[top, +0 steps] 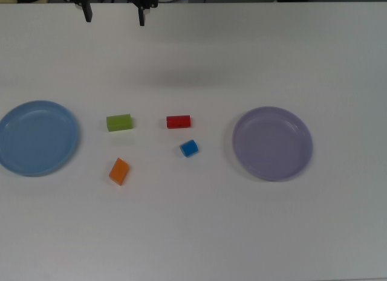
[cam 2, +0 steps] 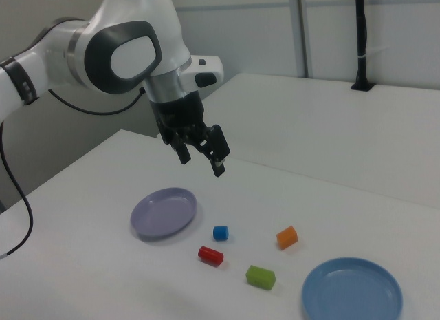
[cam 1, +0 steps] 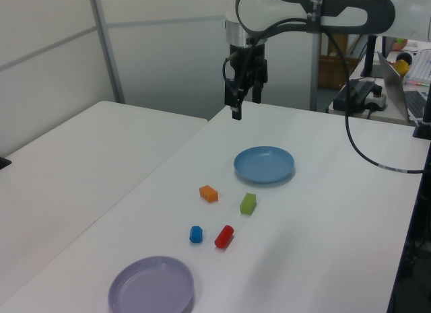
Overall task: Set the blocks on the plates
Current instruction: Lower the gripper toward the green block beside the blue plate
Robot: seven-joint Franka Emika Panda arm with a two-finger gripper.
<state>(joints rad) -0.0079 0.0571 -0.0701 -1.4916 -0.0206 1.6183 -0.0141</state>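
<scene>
While fingers (cam 2: 201,157) hang spread | four blocks (top: 178,121) off plates (top: 273,143), seemingly oblong.

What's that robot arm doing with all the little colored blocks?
Nothing is picked up yet. The gripper hangs open in the air above the white table, holding nothing. Four blocks lie on the table between two plates: the green block, orange block, red block and blue block. The light blue plate and the purple plate have no blocks on them.
</scene>
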